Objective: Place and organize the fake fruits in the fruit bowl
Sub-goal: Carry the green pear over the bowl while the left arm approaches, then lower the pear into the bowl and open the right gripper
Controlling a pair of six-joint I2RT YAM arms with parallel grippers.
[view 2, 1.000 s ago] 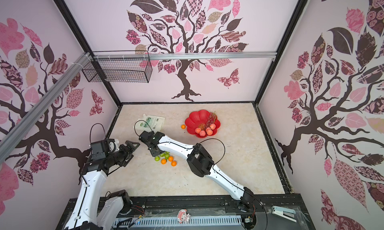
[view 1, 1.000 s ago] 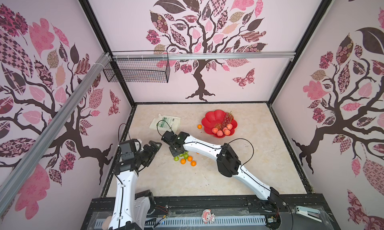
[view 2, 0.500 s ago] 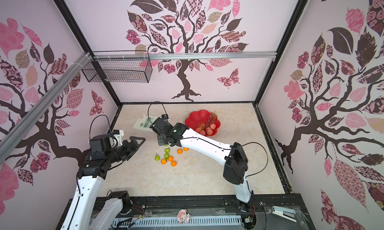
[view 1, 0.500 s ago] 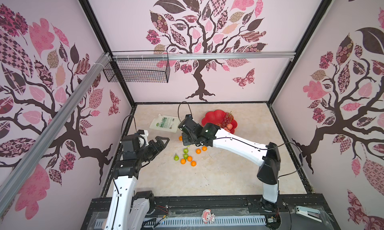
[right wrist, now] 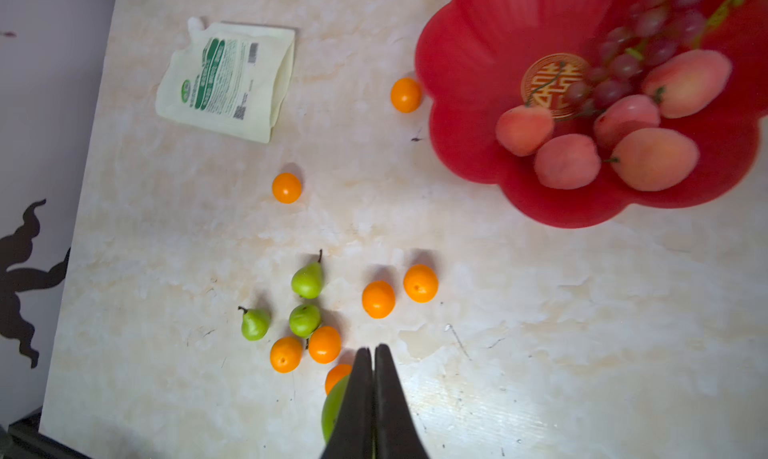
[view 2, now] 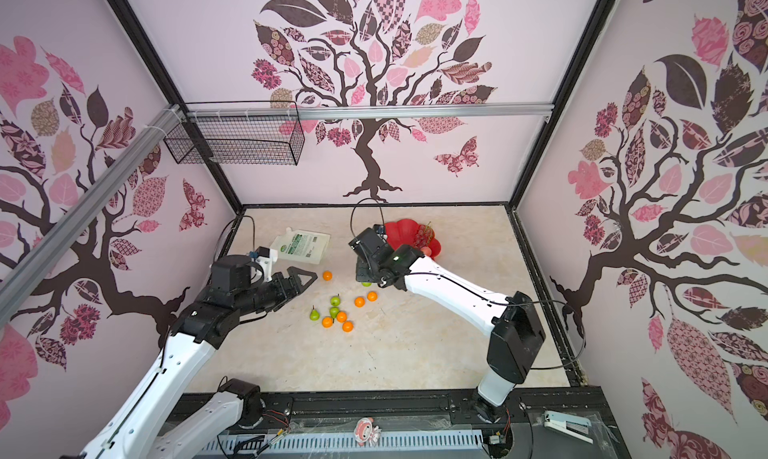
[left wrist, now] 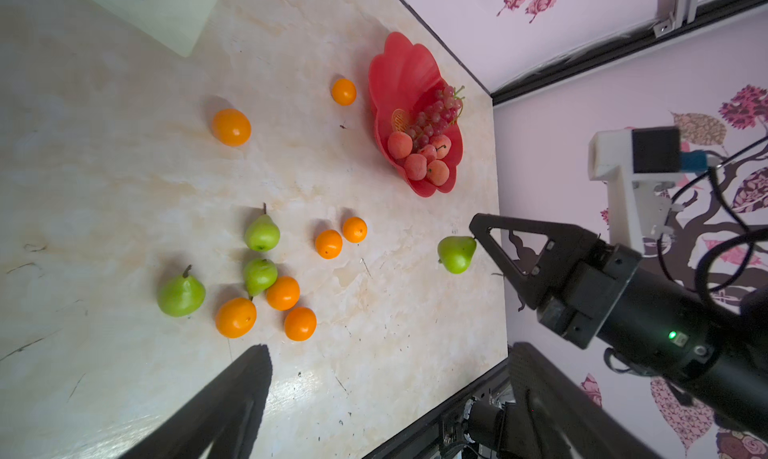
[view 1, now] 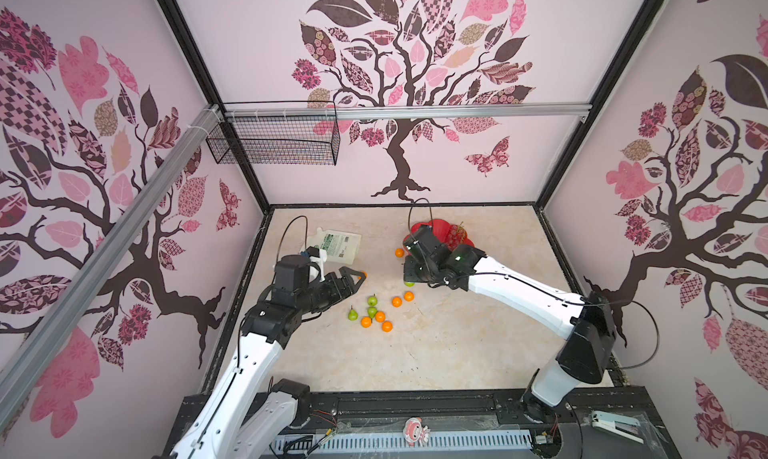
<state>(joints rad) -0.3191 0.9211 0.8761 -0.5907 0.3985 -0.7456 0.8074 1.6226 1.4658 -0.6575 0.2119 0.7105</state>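
Glossy red scalloped fruit bowl [view 2: 401,233] just above frame centre, holding grape bunch [view 2: 423,234] and five pink peaches [right wrist: 567,162]. Below-left, clustered: three green pears [view 2: 334,301], five oranges [view 2: 347,326]. Two more oranges [view 1: 399,252] higher up. Fourth pear [left wrist: 456,253] held by its stem, nearer bowl.

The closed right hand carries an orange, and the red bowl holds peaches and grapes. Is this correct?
No. The left wrist view shows the closed right hand carrying a green pear, not an orange. The red bowl does hold peaches and grapes.
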